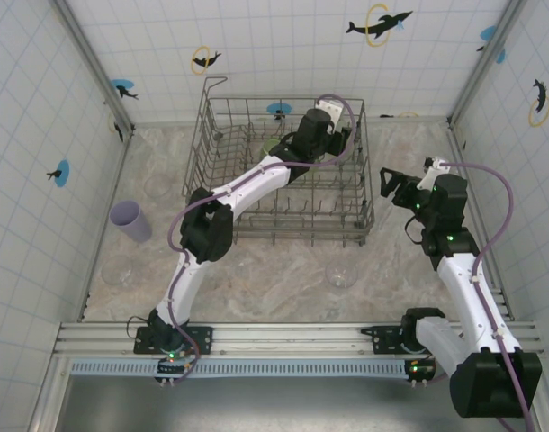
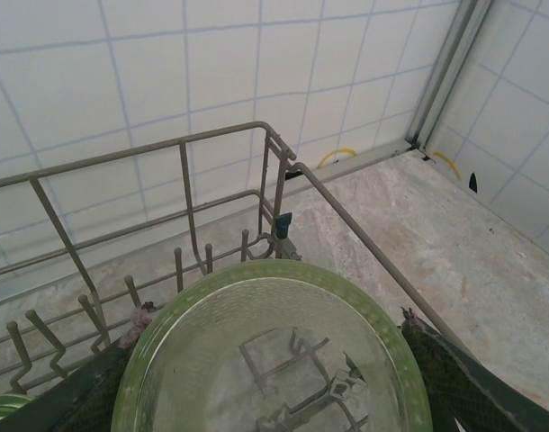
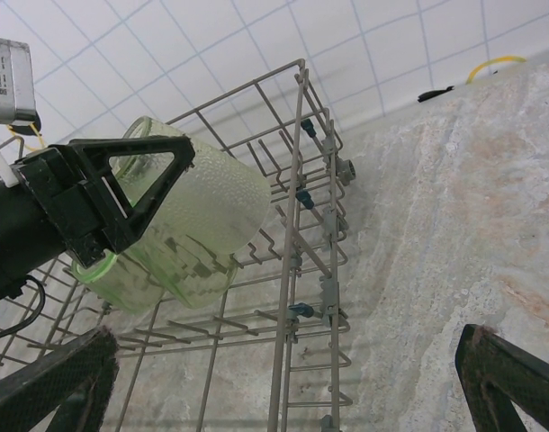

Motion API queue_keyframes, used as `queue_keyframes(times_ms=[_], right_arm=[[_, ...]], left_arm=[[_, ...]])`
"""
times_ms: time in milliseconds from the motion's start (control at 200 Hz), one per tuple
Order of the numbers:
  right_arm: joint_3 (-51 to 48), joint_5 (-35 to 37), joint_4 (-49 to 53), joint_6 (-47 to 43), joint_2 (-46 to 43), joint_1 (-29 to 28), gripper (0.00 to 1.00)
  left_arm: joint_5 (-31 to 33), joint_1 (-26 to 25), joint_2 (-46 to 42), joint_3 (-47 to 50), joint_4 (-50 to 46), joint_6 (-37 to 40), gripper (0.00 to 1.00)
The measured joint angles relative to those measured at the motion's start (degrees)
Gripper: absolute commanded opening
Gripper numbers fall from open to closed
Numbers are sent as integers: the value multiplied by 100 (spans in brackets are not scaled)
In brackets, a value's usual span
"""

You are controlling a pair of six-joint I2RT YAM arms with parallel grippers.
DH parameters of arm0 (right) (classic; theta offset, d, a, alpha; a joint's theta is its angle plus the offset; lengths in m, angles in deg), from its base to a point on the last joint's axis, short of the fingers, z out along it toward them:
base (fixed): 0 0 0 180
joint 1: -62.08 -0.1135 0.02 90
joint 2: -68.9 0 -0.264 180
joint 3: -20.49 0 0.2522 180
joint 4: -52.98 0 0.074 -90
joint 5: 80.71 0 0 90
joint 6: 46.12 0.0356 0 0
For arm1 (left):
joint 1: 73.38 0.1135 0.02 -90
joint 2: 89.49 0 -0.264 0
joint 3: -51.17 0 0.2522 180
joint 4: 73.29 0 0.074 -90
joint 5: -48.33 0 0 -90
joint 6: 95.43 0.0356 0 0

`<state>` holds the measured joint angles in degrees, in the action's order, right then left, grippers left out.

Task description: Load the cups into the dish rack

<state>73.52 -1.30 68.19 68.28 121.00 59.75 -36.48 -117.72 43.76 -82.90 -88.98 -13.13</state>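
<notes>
Left pincer (image 2: pixel 267 389) clasps a dimpled green tumbler (image 3: pixel 202 225) above the wire rack (image 1: pixel 229 126).

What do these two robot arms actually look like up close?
The left arm and right arm have white tubular links with chunky black joints. A lavender cable loops along each. The fingers are black open triangular frames. Small green lights dot them.
</notes>
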Motion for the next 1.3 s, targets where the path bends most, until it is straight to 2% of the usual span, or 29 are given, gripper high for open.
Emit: queue_keyframes(times_ms=[555,686,756,826,901,1106,1221,1301], right_arm=[[-7,-107,-11,2,0,72,100],[-68,-129,-37,4,0,90,100],[-98,-131,-39,4,0,92,100],[-98,-133,-37,4,0,94,100],[-101,-136,-37,4,0,94,100],[-101,-155,-39,9,0,94,100],[-101,-170,-39,17,0,96,100],[-101,-170,-39,22,-4,96,100]], left_arm=[[-39,-42,391,-50,116,-22,0],[-39,-42,455,-50,133,-17,18],[-37,-46,507,-50,160,4,36],[2,-63,540,-52,245,22,43],[42,-68,542,-50,251,15,59],[68,-72,542,-48,291,-144,88],[24,-72,540,2,402,-236,97],[15,-74,527,70,466,-308,97]])
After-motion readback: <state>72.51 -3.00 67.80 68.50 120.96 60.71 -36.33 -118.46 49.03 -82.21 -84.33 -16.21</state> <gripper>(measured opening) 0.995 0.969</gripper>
